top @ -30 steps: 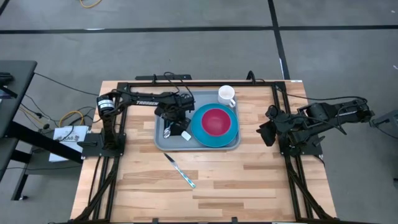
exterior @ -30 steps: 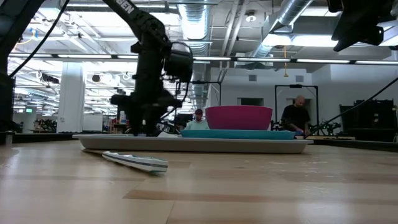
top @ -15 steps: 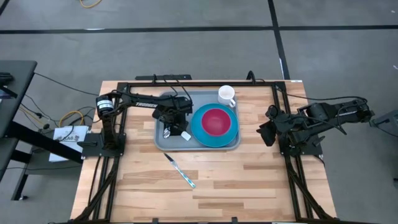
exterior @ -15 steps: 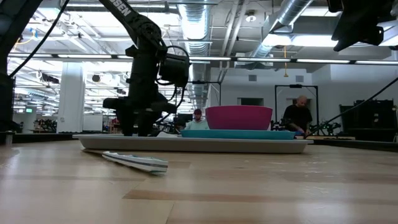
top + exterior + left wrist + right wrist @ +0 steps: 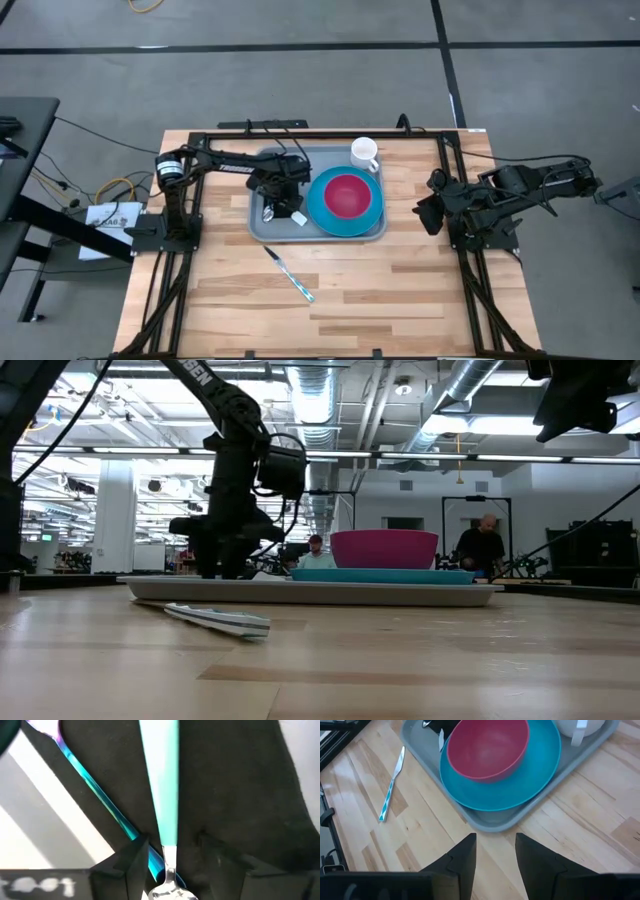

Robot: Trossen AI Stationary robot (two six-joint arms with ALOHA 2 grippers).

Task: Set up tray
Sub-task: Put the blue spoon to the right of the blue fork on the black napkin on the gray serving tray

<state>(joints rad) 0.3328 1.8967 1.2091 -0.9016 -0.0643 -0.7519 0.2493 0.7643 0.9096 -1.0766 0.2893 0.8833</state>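
Note:
The grey-blue tray (image 5: 300, 233) lies at the table's far middle and carries a blue plate (image 5: 325, 221), a pink bowl (image 5: 346, 195), a white mug (image 5: 364, 153) and a black napkin (image 5: 240, 785). On the napkin lie a teal-handled utensil (image 5: 160, 780) and a thin iridescent one (image 5: 95, 785). My left gripper (image 5: 172, 857) is open, low over the napkin at the tray's left part (image 5: 280, 200). Its fingers stand on either side of the teal utensil's metal neck. My right gripper (image 5: 495, 855) is open and waits raised at the table's right side (image 5: 425, 215).
A teal-handled knife (image 5: 290, 274) lies on the bare wood just near of the tray's left corner, also seen in the low view (image 5: 215, 619). Black frame rails run along the table's left, right and far edges. People stand in the room far behind the table.
My left gripper has shifted a little toward the table's near edge over the napkin, and is still moving. The tray and what lies on it have stayed in place.

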